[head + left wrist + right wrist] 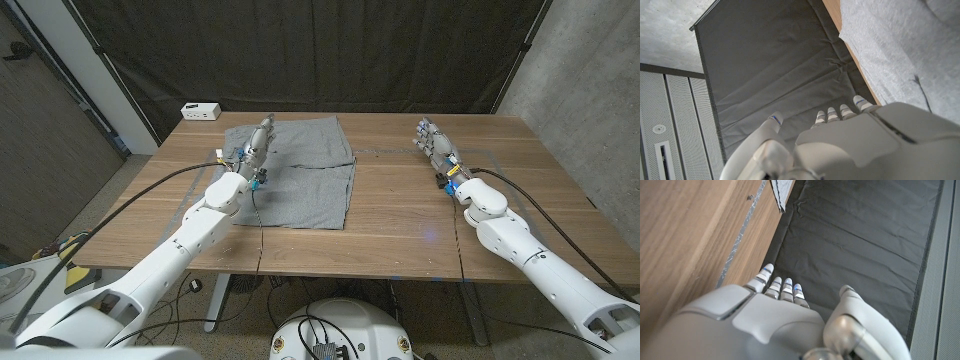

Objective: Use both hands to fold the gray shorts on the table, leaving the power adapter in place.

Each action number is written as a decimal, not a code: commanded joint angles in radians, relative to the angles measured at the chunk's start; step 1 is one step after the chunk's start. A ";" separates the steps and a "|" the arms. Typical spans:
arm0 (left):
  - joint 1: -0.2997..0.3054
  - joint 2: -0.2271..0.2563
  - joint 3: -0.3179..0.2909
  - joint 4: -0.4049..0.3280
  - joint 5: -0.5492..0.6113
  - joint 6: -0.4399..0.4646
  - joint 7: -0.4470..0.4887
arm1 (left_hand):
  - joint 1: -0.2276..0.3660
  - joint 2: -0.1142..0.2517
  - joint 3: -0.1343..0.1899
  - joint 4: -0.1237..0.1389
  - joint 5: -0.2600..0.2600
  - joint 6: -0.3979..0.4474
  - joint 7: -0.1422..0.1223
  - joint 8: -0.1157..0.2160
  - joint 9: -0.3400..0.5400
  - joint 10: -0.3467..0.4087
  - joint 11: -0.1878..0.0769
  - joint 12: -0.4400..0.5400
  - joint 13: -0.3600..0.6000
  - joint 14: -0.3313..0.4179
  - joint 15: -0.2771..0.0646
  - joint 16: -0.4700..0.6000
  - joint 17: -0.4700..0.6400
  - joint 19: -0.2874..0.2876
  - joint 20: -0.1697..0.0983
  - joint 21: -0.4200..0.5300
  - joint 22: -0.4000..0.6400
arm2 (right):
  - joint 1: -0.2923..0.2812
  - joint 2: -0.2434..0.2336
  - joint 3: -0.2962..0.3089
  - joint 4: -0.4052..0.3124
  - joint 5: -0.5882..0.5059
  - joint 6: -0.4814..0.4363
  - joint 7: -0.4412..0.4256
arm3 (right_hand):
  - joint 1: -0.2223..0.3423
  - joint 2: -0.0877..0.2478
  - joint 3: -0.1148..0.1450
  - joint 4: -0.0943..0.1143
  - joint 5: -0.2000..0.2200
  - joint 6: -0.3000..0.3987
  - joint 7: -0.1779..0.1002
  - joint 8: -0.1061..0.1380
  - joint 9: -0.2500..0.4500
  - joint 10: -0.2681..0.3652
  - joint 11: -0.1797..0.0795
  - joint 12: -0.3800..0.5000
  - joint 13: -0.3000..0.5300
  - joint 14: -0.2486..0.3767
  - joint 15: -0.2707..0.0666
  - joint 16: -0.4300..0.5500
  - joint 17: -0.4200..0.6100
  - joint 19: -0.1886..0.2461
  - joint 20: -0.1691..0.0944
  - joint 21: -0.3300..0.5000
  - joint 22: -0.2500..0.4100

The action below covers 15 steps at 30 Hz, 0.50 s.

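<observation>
no legible writing on gray shorts (300,170)

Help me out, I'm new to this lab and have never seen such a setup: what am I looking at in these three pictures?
A two-armed white robot stands at a wooden table. The wide picture comes from a camera on its head, looking down. The other two come from cameras on its wrists, looking along the palm of each hand. On the table lie gray fabric shorts, spread out, and a small white power adapter at the far left corner. The left hand is over the shorts; the right hand is over bare wood. Both look empty, fingers extended.
</observation>
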<state>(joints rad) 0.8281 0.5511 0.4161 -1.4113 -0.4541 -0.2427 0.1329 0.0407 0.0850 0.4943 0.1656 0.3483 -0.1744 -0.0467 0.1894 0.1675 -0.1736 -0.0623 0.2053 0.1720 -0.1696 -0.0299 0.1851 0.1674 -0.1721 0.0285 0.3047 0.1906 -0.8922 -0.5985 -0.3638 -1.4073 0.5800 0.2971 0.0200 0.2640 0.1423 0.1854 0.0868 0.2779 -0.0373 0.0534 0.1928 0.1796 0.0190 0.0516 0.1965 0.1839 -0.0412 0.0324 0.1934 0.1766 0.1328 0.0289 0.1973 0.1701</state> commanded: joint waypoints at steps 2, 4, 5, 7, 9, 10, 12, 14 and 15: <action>0.075 0.083 -0.045 -0.113 0.087 0.009 0.099 | 0.024 0.059 0.001 -0.019 0.000 -0.062 -0.013 0.009 0.004 -0.075 0.006 0.012 0.004 -0.132 0.029 0.008 0.000 -0.084 0.031 0.000 0.001 | -0.026 -0.043 -0.037 -0.133 -0.162 -0.079 -0.151 | 0.021 -0.002 0.004 -0.012 -0.002 0.010 0.003 0.004 0.001 0.009 0.003 0.006 0.004 0.006 0.004 0.005 0.002 0.004 0.009 0.006 0.004; 0.077 0.093 -0.051 -0.112 0.086 0.004 0.089 | 0.030 0.054 0.001 -0.024 -0.002 -0.054 -0.019 0.007 0.004 -0.072 -0.006 0.008 0.005 -0.124 0.040 0.005 0.001 -0.070 0.052 0.003 0.002 | -0.029 -0.054 -0.045 -0.171 -0.201 -0.117 -0.186 | 0.029 -0.003 0.008 -0.019 -0.004 0.011 0.001 0.003 0.001 0.012 0.002 0.006 0.004 0.009 0.003 0.004 0.002 0.002 0.022 0.004 0.004; 0.081 0.108 -0.056 -0.120 0.104 0.009 0.098 | 0.032 0.052 0.001 -0.026 -0.003 -0.049 -0.021 0.007 0.004 -0.071 -0.005 0.008 0.005 -0.123 0.042 0.004 0.001 -0.069 0.058 0.003 0.002 | -0.032 -0.061 -0.051 -0.202 -0.236 -0.144 -0.220 | 0.034 -0.004 0.010 -0.023 -0.006 0.012 -0.002 0.003 0.001 0.012 0.002 0.005 0.004 0.012 0.007 0.005 0.002 0.001 0.029 0.003 0.004; 0.084 0.116 -0.059 -0.125 0.112 0.012 0.101 | 0.040 0.046 0.000 -0.033 -0.006 -0.026 -0.028 0.011 0.005 -0.044 0.003 0.015 0.005 -0.111 0.051 0.004 0.001 -0.062 0.071 0.003 0.002 | -0.034 -0.064 -0.052 -0.218 -0.248 -0.165 -0.235 | 0.041 -0.005 0.012 -0.029 -0.009 0.012 -0.008 0.003 0.001 0.013 0.001 0.005 0.004 0.019 0.013 0.006 0.002 0.001 0.038 0.003 0.004; 0.089 0.140 -0.068 -0.137 0.124 0.023 0.099 | 0.047 0.040 -0.001 -0.040 -0.010 -0.004 -0.029 0.014 0.005 -0.018 0.010 0.020 0.006 -0.097 0.059 0.005 0.001 -0.059 0.083 0.002 0.002 | -0.034 -0.064 -0.059 -0.238 -0.279 -0.175 -0.257 | 0.049 -0.007 0.015 -0.036 -0.012 0.012 -0.011 0.002 0.001 0.015 0.001 0.005 0.005 0.029 0.025 0.008 0.002 0.005 0.048 0.004 0.005; 0.091 0.150 -0.071 -0.142 0.129 0.030 0.099 | 0.053 0.035 -0.002 -0.046 -0.014 0.014 -0.026 0.016 0.006 0.005 0.014 0.025 0.006 -0.081 0.069 0.007 0.002 -0.055 0.099 0.001 0.003 | -0.031 -0.066 -0.064 -0.240 -0.285 -0.174 -0.250 | 0.053 -0.008 0.016 -0.039 -0.014 0.012 -0.013 0.001 0.001 0.016 0.001 0.005 0.005 0.034 0.028 0.009 0.002 0.008 0.053 0.005 0.005; 0.094 0.168 -0.076 -0.152 0.144 0.040 0.101 | 0.062 0.030 -0.003 -0.055 -0.019 0.042 -0.026 0.019 0.006 0.031 0.022 0.029 0.008 -0.063 0.076 0.008 0.002 -0.056 0.110 -0.002 0.003 | -0.030 -0.063 -0.069 -0.248 -0.302 -0.178 -0.262 | 0.059 -0.009 0.018 -0.044 -0.017 0.014 -0.018 0.002 0.001 0.021 0.002 0.006 0.005 0.041 0.031 0.011 0.002 0.010 0.058 0.006 0.005; 0.096 0.186 -0.082 -0.159 0.152 0.049 0.096 | 0.070 0.028 -0.002 -0.062 -0.024 0.058 -0.028 0.019 0.006 0.060 0.030 0.036 0.009 -0.048 0.076 0.009 0.002 -0.052 0.117 -0.003 0.003 | -0.031 -0.067 -0.076 -0.278 -0.336 -0.220 -0.291 | 0.063 -0.010 0.019 -0.048 -0.019 0.014 -0.018 0.001 0.001 0.023 0.001 0.006 0.005 0.046 0.034 0.012 0.002 0.012 0.060 0.006 0.005; 0.097 0.194 -0.085 -0.162 0.155 0.053 0.093 | 0.075 0.027 -0.002 -0.067 -0.027 0.075 -0.025 0.022 0.007 0.073 0.032 0.038 0.009 -0.041 0.078 0.009 0.003 -0.049 0.119 -0.003 0.004 | -0.030 -0.066 -0.080 -0.281 -0.346 -0.220 -0.295 | 0.066 -0.011 0.020 -0.050 -0.020 0.016 -0.018 0.002 0.001 0.027 0.002 0.007 0.005 0.048 0.034 0.012 0.003 0.013 0.061 0.006 0.005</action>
<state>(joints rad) 0.8997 0.6602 0.3630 -1.5231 -0.3548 -0.2237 0.2167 0.1024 0.1095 0.4898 0.1109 0.3268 -0.1222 -0.0740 0.2003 0.1701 -0.1245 -0.0365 0.2335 0.1765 -0.1739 0.0365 0.1888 0.1675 -0.1715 0.1361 0.3047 0.1907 -0.9182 -0.6483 -0.4107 -1.5832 0.3722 0.1709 -0.1703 0.3166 0.1345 0.2013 0.0475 0.2623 -0.0233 0.0423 0.1928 0.1796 0.0328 0.0516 0.1965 0.1838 -0.0032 0.0626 0.2011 0.1767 0.1411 0.0809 0.1973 0.1700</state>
